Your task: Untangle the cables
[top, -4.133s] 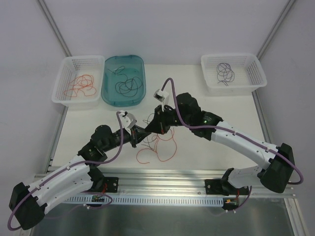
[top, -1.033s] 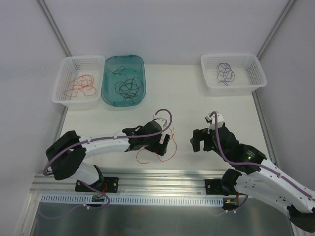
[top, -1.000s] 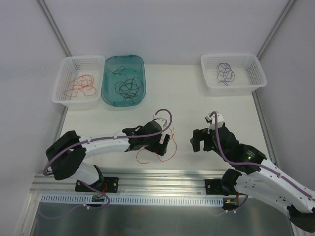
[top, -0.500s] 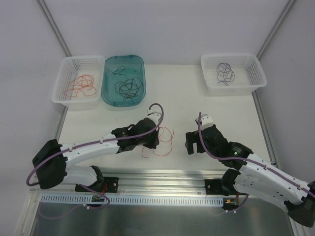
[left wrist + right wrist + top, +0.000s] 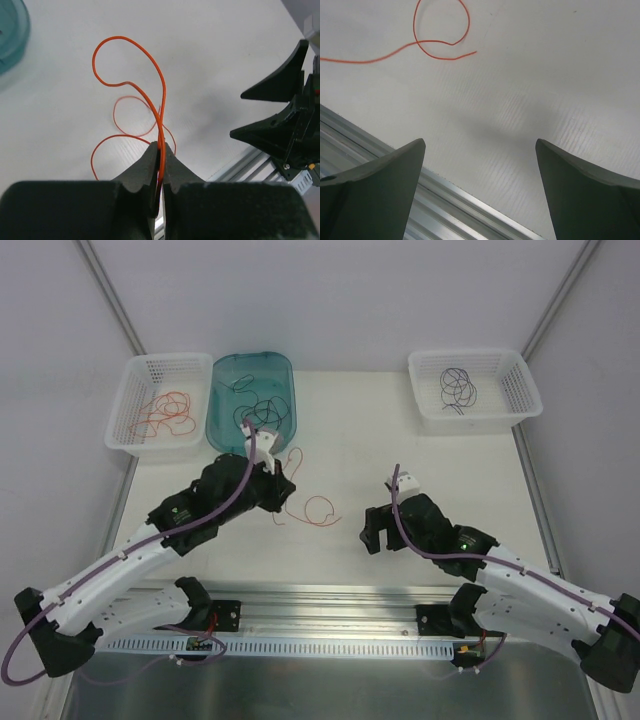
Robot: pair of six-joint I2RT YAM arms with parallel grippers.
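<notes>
Only from the left wrist: left gripper (image 5: 159,150) pressed together, pinching the orange-red cable (image 5: 120,37) between its tips, one loop arching away from them and fainter loops lying on the table (image 5: 215,60) beyond. From above, just the dark wrist covering that pinch, close to the front edge of the teal tub (image 5: 224,436), with the cable's loose end curling rightward across the table. From the right wrist: right gripper (image 5: 480,142) spread wide, holding nothing, low beside the aluminium rail (image 5: 445,200), apart from the cable's end loop. At the back, visible from above: left basket (image 5: 135,375) with orange-red strands (image 5: 165,420), teal tub with black cables (image 5: 262,412), right basket (image 5: 520,390) with dark purple cables (image 5: 458,385).
</notes>
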